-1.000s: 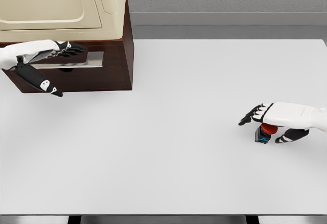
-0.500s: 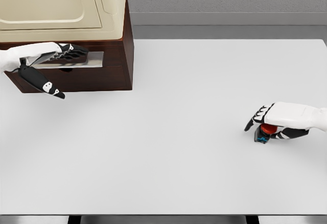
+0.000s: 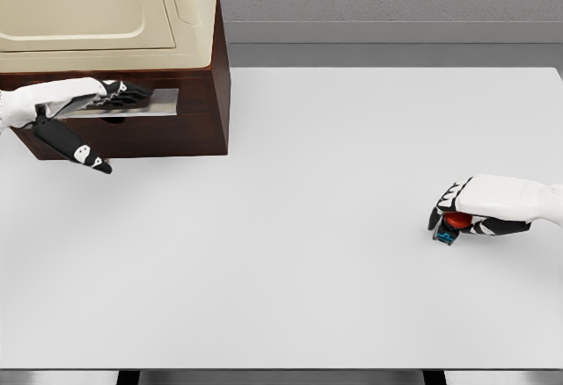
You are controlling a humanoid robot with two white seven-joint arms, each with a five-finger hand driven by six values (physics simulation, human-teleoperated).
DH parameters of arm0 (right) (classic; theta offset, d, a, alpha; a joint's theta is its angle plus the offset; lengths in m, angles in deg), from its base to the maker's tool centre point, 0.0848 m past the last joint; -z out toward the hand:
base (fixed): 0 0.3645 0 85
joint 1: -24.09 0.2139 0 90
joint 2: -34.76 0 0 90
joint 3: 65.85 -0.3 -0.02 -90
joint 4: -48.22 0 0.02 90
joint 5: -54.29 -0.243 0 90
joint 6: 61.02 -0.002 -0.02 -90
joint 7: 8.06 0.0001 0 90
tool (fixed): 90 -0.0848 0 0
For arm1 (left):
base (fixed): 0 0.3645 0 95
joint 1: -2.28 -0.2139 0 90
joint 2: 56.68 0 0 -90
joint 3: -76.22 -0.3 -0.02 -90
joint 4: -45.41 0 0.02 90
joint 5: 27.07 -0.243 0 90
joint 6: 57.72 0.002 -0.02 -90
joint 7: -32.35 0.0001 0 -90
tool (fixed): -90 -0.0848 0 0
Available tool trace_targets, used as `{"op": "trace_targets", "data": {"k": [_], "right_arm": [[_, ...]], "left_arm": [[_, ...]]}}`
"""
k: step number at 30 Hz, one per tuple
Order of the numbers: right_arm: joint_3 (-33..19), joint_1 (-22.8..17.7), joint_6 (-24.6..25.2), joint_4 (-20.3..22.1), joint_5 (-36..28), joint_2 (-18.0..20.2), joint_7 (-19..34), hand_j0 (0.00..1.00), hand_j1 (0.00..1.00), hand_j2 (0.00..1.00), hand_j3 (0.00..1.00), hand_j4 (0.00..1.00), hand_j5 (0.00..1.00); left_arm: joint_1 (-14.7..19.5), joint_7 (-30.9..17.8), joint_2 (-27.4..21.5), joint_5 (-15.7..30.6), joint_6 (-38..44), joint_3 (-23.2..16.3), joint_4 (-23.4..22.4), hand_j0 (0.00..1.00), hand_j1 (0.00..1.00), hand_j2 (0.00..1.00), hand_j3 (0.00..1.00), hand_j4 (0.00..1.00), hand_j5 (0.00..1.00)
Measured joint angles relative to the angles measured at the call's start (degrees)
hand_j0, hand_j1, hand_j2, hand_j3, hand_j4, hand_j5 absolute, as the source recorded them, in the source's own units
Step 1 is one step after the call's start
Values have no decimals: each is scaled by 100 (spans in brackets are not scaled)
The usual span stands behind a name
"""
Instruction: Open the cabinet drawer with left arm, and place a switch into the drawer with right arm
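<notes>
The dark wooden cabinet [image 3: 189,126] with a cream top stands at the far left of the table, and its drawer looks closed. My left hand [image 3: 88,108] reaches in from the left. Its fingers [image 3: 123,95] lie over the silver drawer handle [image 3: 163,102], and the thumb [image 3: 75,146] hangs spread well below. Near the right edge, my right hand [image 3: 466,214] has its fingers curled around the switch [image 3: 451,224], a small black and blue block with a red button. The switch sits low at the table surface, partly hidden by the hand.
The white table [image 3: 299,227] stretches wide between the two hands. A grey wall and floor strip run behind its far edge.
The right hand's fingers went from spread above the switch to curled around it. The left hand's fingers settled lower onto the handle. The drawer has not moved.
</notes>
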Motion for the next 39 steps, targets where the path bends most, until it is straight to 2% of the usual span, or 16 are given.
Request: {"op": "trace_targets", "data": {"k": [2,3,4,18,27,30,31,32,39], "right_arm": [[0,0,-1,-1,2,-1,0,53,53,53,53,53,53],[2,0,-2,-2,3,-1,0,47,47,47,47,47,47],[3,0,-2,-2,3,-2,0,46,46,46,46,46,46],[-18,334,-3,5,-4,-101,1,47,47,47,47,47,47],[29,817,-1,48,-7,-285,2,47,47,47,47,47,47],[179,1055,-6,50,-1,-381,5,46,46,46,46,46,46],[228,1125,-1,51,-6,-413,2,46,46,46,46,46,46],[286,1195,-2,50,2,-441,1,45,45,45,45,45,45],[498,1441,-2,52,-1,-565,1,45,45,45,45,45,45]], "left_arm": [[-9,4,0,-2,-5,7,2,100,100,100,100,100,100],[-9,2,1,-3,-3,8,2,100,100,100,100,100,100],[-9,1,1,-2,-1,9,3,100,100,100,100,100,100],[-114,60,-20,38,-102,64,16,100,100,100,100,100,100],[-218,131,-48,69,-192,104,43,100,100,100,100,100,100],[-228,119,-77,186,-164,94,58,100,100,100,100,100,100],[-271,-94,-66,520,-33,98,81,100,100,100,100,100,100],[-290,-56,-77,762,47,49,117,100,100,100,100,100,100],[-325,-10,-222,1092,9,58,128,100,100,100,100,100,100]]}}
